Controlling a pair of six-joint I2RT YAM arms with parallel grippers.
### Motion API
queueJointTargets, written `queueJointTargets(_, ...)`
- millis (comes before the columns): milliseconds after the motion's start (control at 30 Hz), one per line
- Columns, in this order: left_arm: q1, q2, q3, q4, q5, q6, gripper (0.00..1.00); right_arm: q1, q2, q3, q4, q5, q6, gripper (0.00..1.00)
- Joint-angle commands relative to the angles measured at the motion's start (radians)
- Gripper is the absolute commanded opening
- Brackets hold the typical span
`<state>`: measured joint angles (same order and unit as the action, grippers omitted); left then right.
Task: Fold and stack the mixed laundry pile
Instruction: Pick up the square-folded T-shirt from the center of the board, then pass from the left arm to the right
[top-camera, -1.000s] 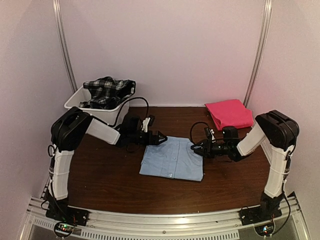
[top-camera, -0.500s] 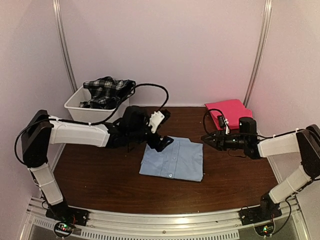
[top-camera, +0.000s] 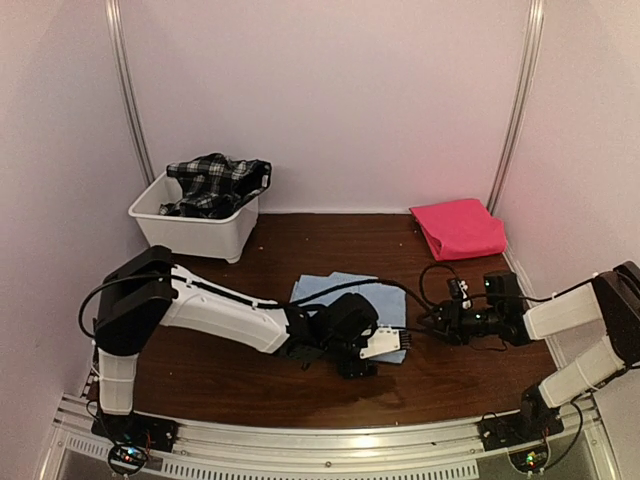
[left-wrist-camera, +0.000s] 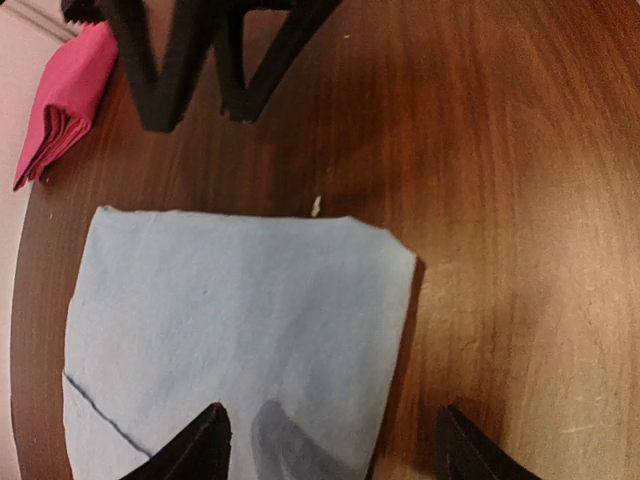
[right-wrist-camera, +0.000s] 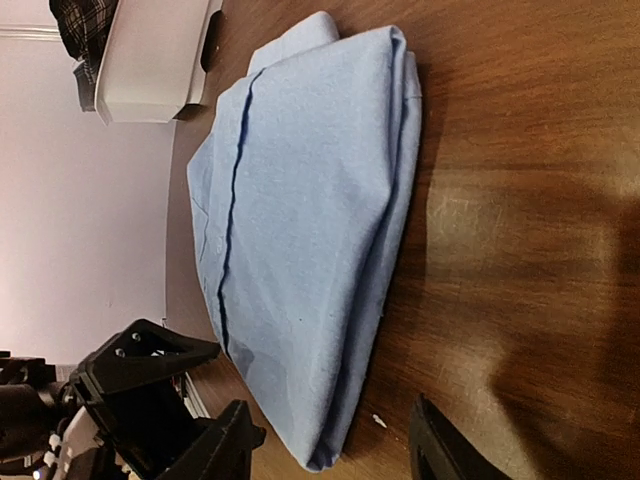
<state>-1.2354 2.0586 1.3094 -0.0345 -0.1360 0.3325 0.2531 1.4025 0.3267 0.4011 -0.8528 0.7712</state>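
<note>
Folding step on light blue shirt, flat on counter. Left hand at shirt's near edge, right hand at shirt's right edge, both released (nothing gripped). Next: pinch edges, fold over.

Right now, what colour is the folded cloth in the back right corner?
The folded cloth is bright pink-red, clearest in the top external view.

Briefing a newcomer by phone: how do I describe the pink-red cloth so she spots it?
Find the dark wooden table, then its far right corner. The pink-red cloth lies folded there, the only bright red item; the light blue shirt lies mid-table.
</note>
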Motion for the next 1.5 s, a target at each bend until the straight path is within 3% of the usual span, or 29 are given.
queueJointTargets(0, -0.043, 0.074, 0.099, -0.028, -0.023, 0.098, 0.68, -0.012, -0.022, -0.029, 0.05, 0.014, 0.046, 0.54)
queueJointTargets(133, -0.052, 0.138, 0.15, -0.034, -0.016, 0.112, 0.55, -0.012, -0.024, -0.043, 0.056, 0.014, 0.056, 0.54)
queueJointTargets(300, -0.049, 0.204, 0.211, -0.027, -0.061, 0.118, 0.21, -0.011, -0.034, -0.063, 0.062, 0.015, 0.071, 0.55)
queueJointTargets(367, -0.043, 0.206, 0.219, -0.008, -0.062, 0.103, 0.09, -0.009, -0.035, -0.072, 0.075, 0.012, 0.087, 0.61)
queueJointTargets(467, -0.021, 0.178, 0.216, 0.016, -0.035, 0.051, 0.0, -0.001, -0.025, -0.087, 0.116, 0.013, 0.12, 0.8)
queueJointTargets(600, 0.014, 0.108, 0.164, 0.102, 0.044, -0.022, 0.0, 0.015, 0.027, -0.096, 0.224, 0.009, 0.185, 0.86)
queueJointTargets(1100, 0.019, 0.068, 0.146, 0.128, 0.115, -0.034, 0.0, 0.104, 0.292, 0.032, 0.546, 0.035, 0.433, 0.81)
queueJointTargets(1200, 0.019, 0.058, 0.135, 0.135, 0.124, -0.035, 0.0, 0.112, 0.344, 0.057, 0.574, 0.045, 0.464, 0.76)
queueJointTargets(1467, 0.01, 0.026, 0.102, 0.154, 0.136, -0.043, 0.0, 0.126, 0.585, 0.096, 0.852, 0.027, 0.649, 0.61)
